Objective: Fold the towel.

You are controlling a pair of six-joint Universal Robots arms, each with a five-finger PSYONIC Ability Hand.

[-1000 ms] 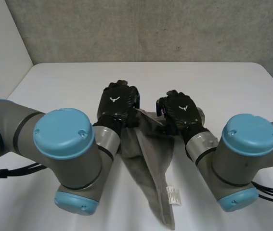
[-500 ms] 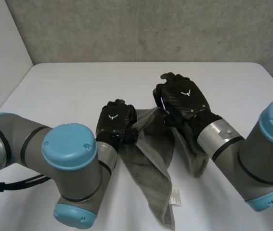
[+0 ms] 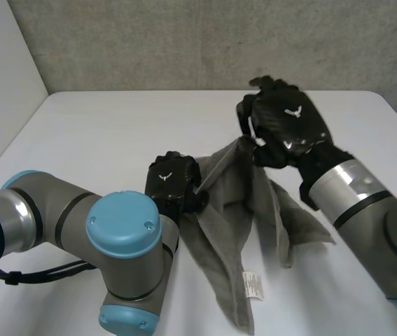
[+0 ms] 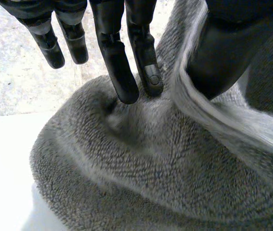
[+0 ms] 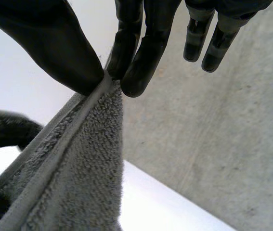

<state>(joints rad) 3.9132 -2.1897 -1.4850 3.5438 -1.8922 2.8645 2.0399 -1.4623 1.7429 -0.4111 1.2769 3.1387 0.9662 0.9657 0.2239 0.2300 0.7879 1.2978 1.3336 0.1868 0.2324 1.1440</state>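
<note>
Towel [image 3: 244,203]: mid grey throughout, the looped pile flecked lighter and darker. Its hem [image 5: 73,134] is a smoother, slightly paler grey band.

Label [image 3: 253,285] on the towel: white with small dark print, too small to read.

My left hand [image 3: 171,183]: black, with a small white winged mark on its back.

My right hand [image 3: 286,126]: black, with the same white mark and a second small white mark nearer the wrist.

My left arm [image 3: 79,224] and right arm [image 3: 352,192]: grey with black rings and light-blue caps.

Counter [image 3: 100,133]: plain white.

Wall [image 3: 184,42] behind: mottled grey.

Side wall [image 3: 2,63]: plain and pale.
</note>
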